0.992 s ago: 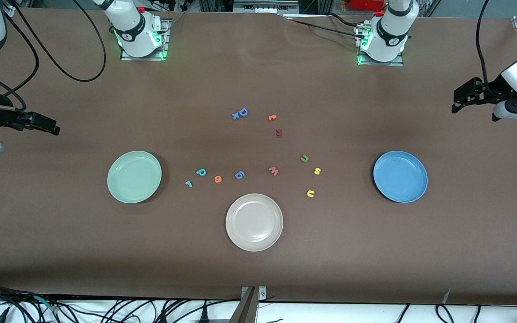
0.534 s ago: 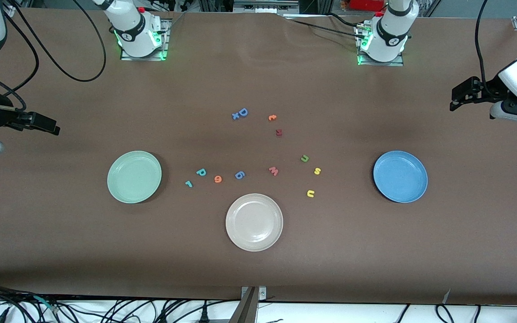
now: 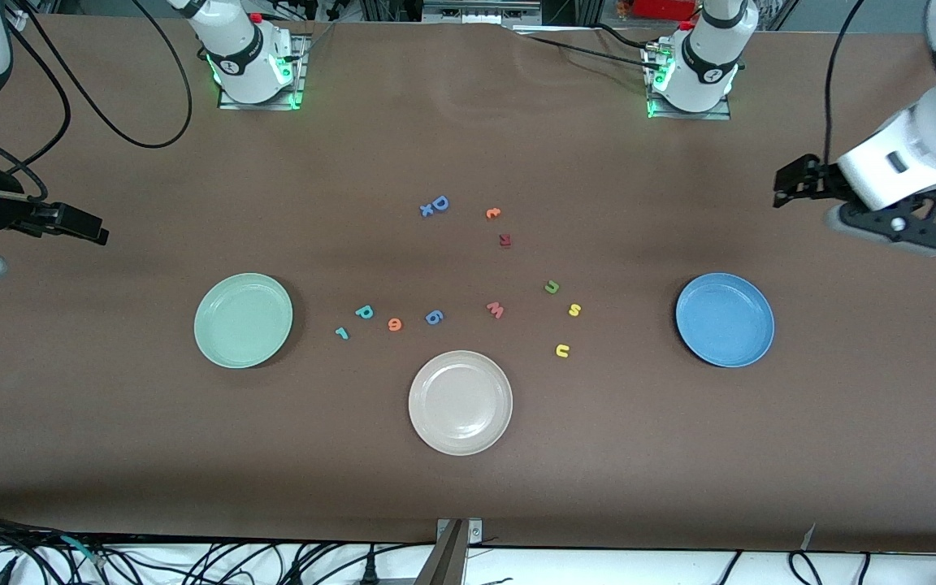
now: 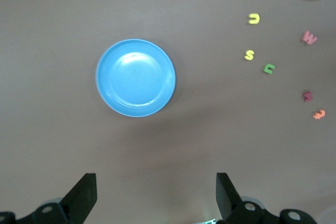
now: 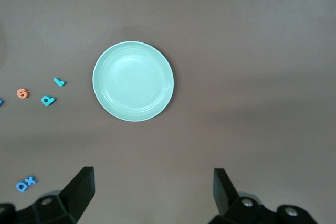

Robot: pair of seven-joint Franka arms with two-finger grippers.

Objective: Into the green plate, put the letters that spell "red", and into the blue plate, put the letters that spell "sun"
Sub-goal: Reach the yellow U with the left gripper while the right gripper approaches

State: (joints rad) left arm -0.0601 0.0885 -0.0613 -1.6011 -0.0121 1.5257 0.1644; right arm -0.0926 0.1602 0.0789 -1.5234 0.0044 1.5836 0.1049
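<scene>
Covering the frame was a brown table [image 3: 468, 504], cables [image 3: 192, 561] along its bottom edge; the left gripper [image 4: 156, 195] and right gripper [image 5: 153, 192] hung with fingers spread.

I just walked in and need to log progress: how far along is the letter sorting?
Done: nothing; the green plate and blue plate hold no letters.
In hand: nothing; left gripper and right gripper are open, empty.
Left: all twelve, including teal r, d, orange e; yellow s, u, olive n.
</scene>
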